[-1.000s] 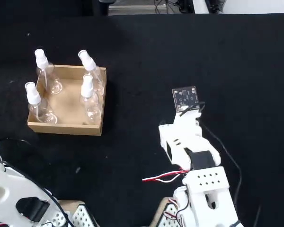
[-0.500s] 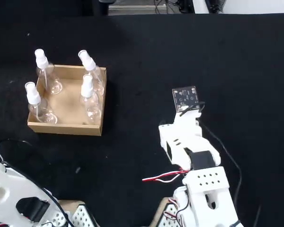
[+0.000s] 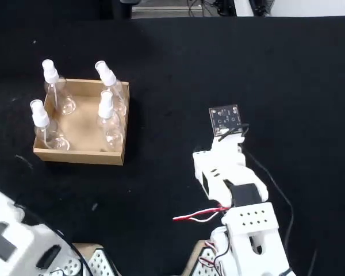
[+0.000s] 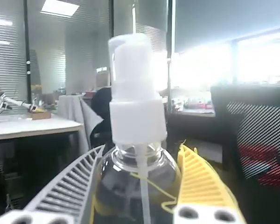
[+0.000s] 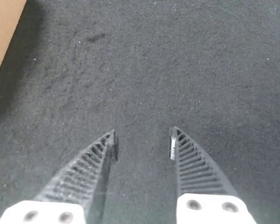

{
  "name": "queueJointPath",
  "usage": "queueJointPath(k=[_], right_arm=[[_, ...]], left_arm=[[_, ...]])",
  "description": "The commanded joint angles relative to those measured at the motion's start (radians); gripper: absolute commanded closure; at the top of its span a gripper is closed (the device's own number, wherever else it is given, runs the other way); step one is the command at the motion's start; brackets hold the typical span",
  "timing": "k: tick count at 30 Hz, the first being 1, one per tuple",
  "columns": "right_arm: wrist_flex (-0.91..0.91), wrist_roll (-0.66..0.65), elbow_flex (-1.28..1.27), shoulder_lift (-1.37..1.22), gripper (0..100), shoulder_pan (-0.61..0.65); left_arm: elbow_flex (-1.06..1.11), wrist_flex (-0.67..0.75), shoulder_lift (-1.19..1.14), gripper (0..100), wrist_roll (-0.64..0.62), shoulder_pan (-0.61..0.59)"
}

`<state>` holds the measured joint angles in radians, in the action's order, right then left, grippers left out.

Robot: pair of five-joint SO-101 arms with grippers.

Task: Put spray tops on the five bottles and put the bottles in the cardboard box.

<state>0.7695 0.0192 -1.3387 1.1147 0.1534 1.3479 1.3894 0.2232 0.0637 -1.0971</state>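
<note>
Bottle [image 4: 136,189] of clear plastic, white spray top [image 4: 136,100] fitted on its neck, sits pinched in the left hand [image 4: 142,149]. The grey and yellow fingers [image 4: 198,184] press against its shoulders from either side, and the top stands clear beyond the fingertips. An office room with desks and bright windows lies behind it.

Four other bottles [image 3: 109,123], each with a white top, stand upright in the box [image 3: 80,155], one in each corner. The open cardboard box rests on the black worktop [image 3: 264,63], on the left of the high view.

Left arm [image 3: 14,247] shows as a white body at the lower left corner of the high view, near the box but apart from it.

Right hand [image 5: 142,137] hangs spread above bare black cloth, holding nothing, with a wide gap between its two ribbed fingers. A tan edge of the box shows at the corner of the right wrist view, well apart from the fingertips.

Right arm [image 3: 230,184] reaches up from the bottom edge of the high view, right of centre and well to the right of the box.
</note>
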Motion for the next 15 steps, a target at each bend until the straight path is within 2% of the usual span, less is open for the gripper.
queueJointPath(k=[1,8,15], right_arm=[[-0.015,-0.009,0.005,0.002,83.6,0.008],[-0.015,-0.009,0.005,0.002,83.6,0.008],[-0.015,-0.009,0.005,0.002,83.6,0.008]], left_arm=[[0.050,-0.212,0.296,97,0.008,0.061],[0.234,-0.649,0.829,97,0.008,0.150],[0.249,-1.250,1.323,97,0.006,0.223]])
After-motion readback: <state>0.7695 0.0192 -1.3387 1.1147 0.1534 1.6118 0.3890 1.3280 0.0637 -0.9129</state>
